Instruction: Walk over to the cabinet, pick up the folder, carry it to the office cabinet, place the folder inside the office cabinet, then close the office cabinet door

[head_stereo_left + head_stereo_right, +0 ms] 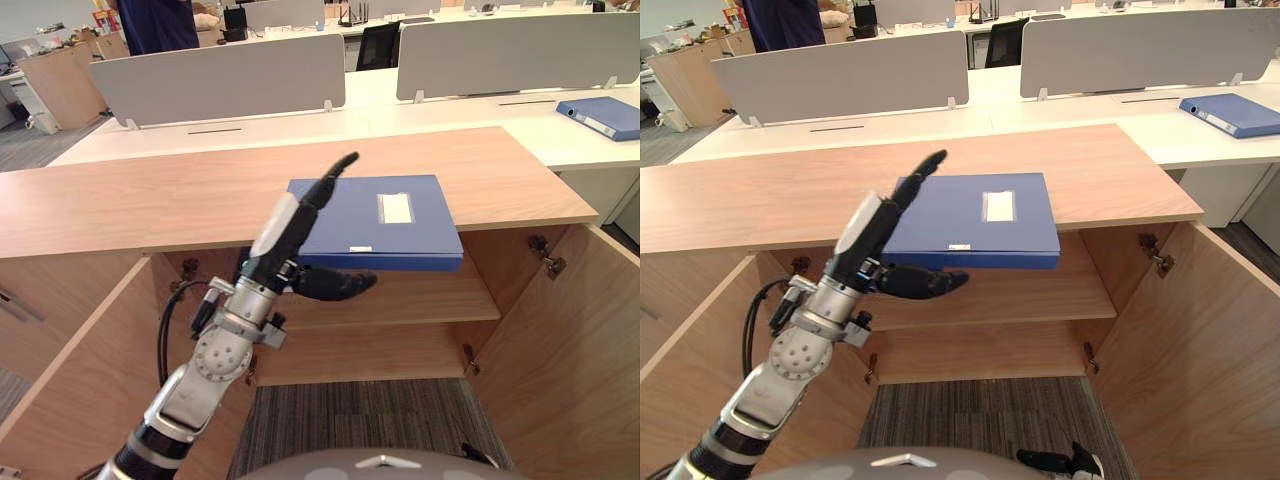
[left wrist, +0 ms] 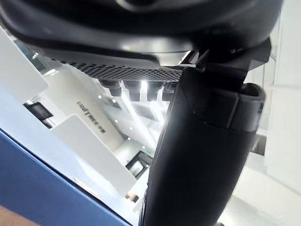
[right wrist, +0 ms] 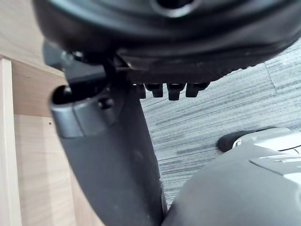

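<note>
Seeing the blue folder (image 1: 375,220) lying flat on the wooden top of the cabinet (image 1: 150,195), with its long axis running left to right along the front edge. Turning its narrow spine toward the robot and overhanging that edge slightly, while showing a white label (image 1: 395,208) on its upper face. Noting both cabinet doors (image 1: 590,340) standing open, and a shelf (image 1: 430,300) inside, below the folder.

Coming in from the lower left with the left hand (image 1: 270,265), wrist raised at the folder's near left corner. Pointing the fingers up and away over the folder's left part, and stretching the thumb (image 1: 335,285) loosely to the right just beneath the overhanging spine. Staying released, not clamped on the folder; not possible to tell about contact.

Getting only a slice of the folder's blue face beside the thumb in the left wrist view. Catching the right hand (image 1: 1060,462) low over the carpet (image 1: 970,410) in the right eye view; showing its thumb straight in its own wrist view, relaxed and grasping nothing.

Also seeing a second folder (image 1: 600,115) on a white table (image 1: 480,115) behind, and a person (image 1: 155,25) further back.
</note>
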You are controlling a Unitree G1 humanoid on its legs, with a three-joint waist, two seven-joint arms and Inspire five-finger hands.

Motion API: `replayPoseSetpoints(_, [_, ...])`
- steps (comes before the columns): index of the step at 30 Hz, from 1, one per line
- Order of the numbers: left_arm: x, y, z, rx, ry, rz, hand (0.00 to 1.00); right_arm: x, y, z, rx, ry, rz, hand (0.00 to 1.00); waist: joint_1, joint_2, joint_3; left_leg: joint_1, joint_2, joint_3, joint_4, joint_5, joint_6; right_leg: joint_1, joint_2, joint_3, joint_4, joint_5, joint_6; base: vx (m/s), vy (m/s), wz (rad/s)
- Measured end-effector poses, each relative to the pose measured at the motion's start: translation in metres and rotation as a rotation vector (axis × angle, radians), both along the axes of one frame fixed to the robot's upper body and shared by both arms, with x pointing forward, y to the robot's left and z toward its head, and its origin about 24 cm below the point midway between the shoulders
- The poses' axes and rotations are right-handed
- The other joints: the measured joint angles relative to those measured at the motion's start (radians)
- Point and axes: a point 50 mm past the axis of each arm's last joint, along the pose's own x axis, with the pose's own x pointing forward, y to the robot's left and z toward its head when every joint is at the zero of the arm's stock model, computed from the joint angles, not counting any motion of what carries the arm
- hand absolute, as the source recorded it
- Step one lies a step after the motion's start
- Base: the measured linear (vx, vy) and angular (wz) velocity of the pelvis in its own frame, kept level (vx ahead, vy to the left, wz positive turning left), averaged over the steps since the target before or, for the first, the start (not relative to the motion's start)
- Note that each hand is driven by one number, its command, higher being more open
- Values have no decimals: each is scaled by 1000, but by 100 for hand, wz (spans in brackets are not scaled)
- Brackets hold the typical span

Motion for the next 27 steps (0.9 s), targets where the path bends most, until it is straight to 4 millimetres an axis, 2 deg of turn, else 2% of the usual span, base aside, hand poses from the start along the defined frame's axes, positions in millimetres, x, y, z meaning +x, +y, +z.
replayPoseSetpoints(6, [2,-18,1,141,-90,-53,100,4,1,0,-2,-3,17,100,-9,-2,0,-4,2,13,0,0,0,-9,2,14,0,7,-1,-30,-7,-6])
replayPoseSetpoints(14, [1,-32,-6,267,-167,-70,100,4,3,0,-4,-3,14,100,-15,-10,-2,-4,2,17,-4,0,0,-11,1,21,-6,10,1,-37,-6,-2])
replayPoseSetpoints(27, [1,-50,-17,323,-229,-12,100,4,4,0,-12,-1,2,100,-17,-15,-3,-7,2,20,-5,0,0,-14,1,24,-9,12,4,-16,-7,0])
